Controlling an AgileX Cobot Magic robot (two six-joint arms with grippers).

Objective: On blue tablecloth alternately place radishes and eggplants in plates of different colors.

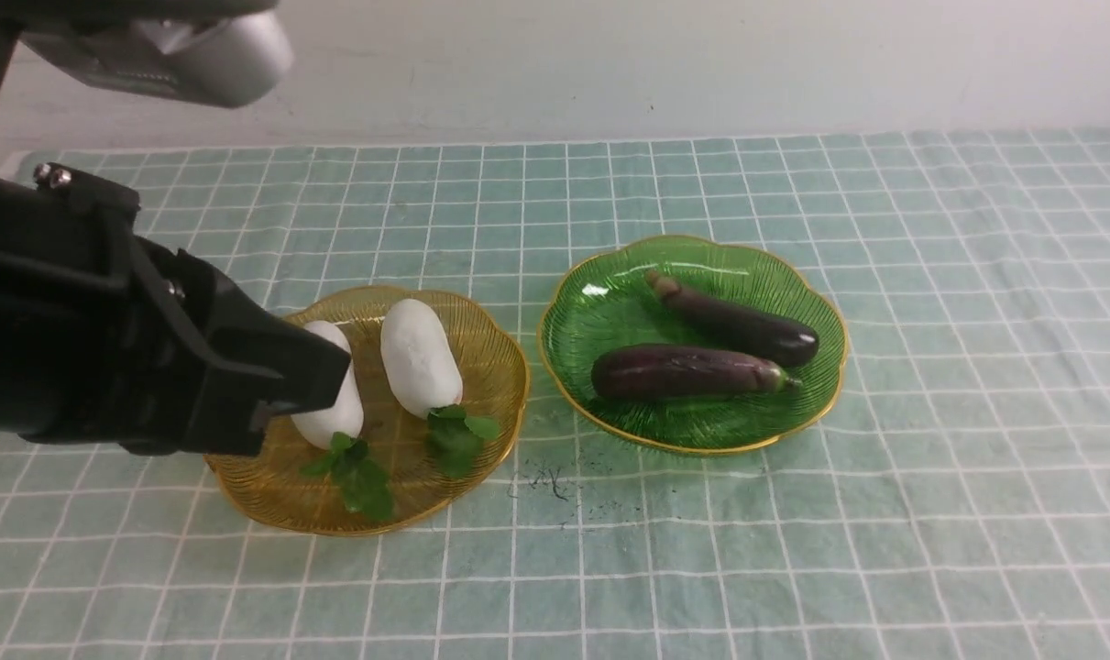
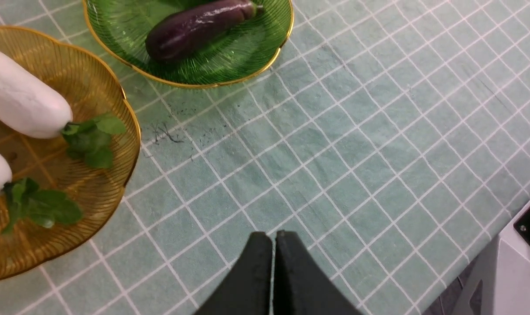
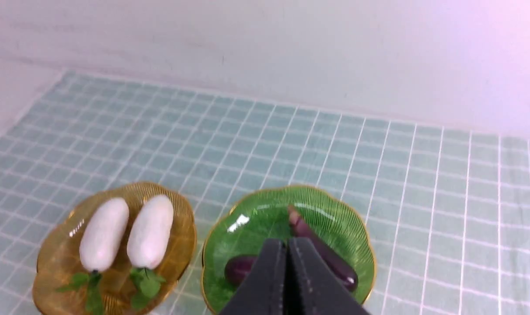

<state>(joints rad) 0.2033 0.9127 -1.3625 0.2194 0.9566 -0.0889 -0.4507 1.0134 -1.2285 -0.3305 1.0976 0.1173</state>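
On the blue tablecloth [image 1: 930, 367] the amber plate [image 1: 270, 486] holds two white radishes [image 1: 419, 356] [image 1: 339, 412], leaves toward me. The green plate [image 1: 600, 302] holds two purple eggplants, one brown-capped [image 1: 733, 323], one green-capped [image 1: 683, 371]. My left gripper [image 1: 327, 371] is shut and empty, held over the amber plate's near left side, hiding part of the left radish; in the left wrist view its tips [image 2: 273, 238] meet over bare cloth. My right gripper [image 3: 286, 244] is shut and empty, above and in front of the green plate [image 3: 256, 218]; it is outside the front view.
A white wall [image 1: 609, 64] runs behind the cloth's far edge. A grey camera housing [image 1: 206, 55] hangs at the top left. Dark scribble marks [image 1: 545, 481] lie between the plates' near sides. The cloth's near edge and a white robot base [image 2: 510, 271] show in the left wrist view.
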